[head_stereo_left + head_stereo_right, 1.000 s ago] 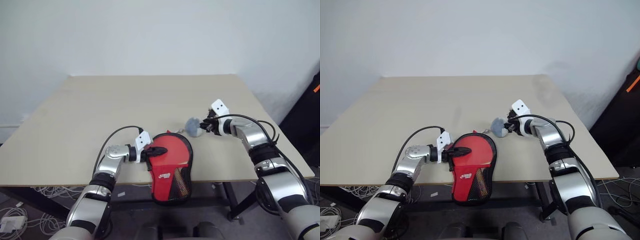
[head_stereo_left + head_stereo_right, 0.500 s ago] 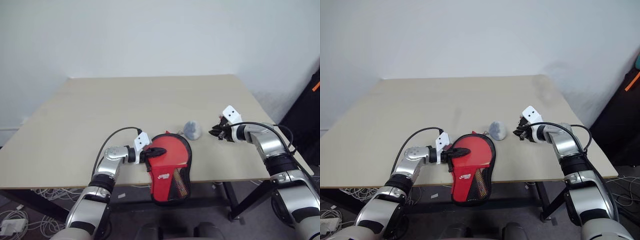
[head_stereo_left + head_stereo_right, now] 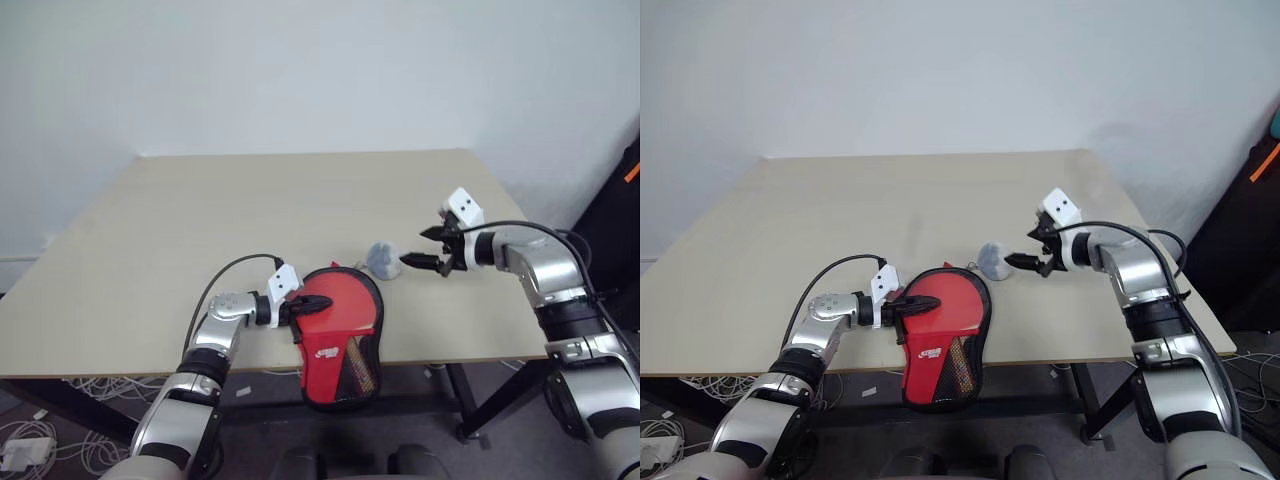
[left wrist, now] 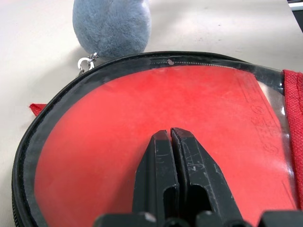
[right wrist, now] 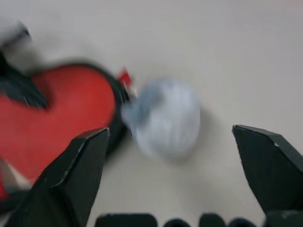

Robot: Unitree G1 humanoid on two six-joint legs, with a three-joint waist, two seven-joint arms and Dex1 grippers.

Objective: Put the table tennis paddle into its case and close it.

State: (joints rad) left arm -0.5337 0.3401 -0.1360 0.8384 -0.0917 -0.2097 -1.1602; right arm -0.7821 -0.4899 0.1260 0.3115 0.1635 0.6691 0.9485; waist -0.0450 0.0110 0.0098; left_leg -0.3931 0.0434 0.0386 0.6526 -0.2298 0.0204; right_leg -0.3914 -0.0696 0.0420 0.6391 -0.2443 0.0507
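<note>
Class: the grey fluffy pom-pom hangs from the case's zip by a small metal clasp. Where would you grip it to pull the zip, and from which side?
Grip the pom-pom across its round body, coming from the right, where the open right gripper hovers. It lies on the table beside the case, its clasp on the case side, so the far side looks free.

Markings: we find one white logo [image 3: 329,352] printed on the red side of the case [image 3: 340,335], just below its clear window; its lettering is too small for us to read. In the left wrist view we note faint embossed characters [image 4: 260,124] along the window's edge, also illegible. We read no other text.
</note>
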